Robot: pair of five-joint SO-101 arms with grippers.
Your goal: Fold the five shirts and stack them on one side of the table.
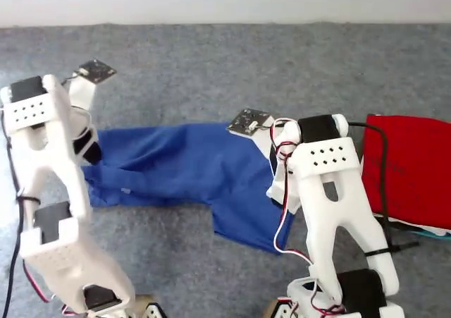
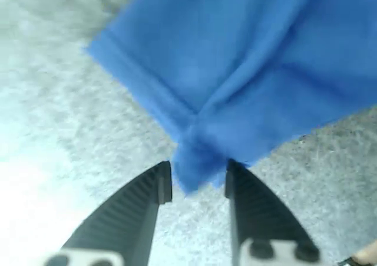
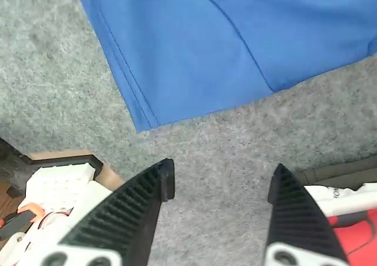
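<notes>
Blue cloth takes up the middle of the grey, felt-like table (image 1: 211,64): a blue shirt (image 1: 190,163) lies spread out and rumpled, its long side running across in front of both my arms.

My left gripper (image 2: 199,180) is at the shirt's left end. Its two dark fingers are partly open above a bunched corner of the blue shirt (image 2: 247,71). The fabric lies below them and is not gripped.

My right gripper (image 3: 221,183) hangs with its fingers spread wide and nothing between them. It is over bare grey table, just beside the stitched hem of the blue shirt (image 3: 235,42) and not touching it.

A red shirt (image 1: 412,163) lies flat at the right edge of the table, apart from the blue one. Pale and teal cloth edges show beneath its near side.
</notes>
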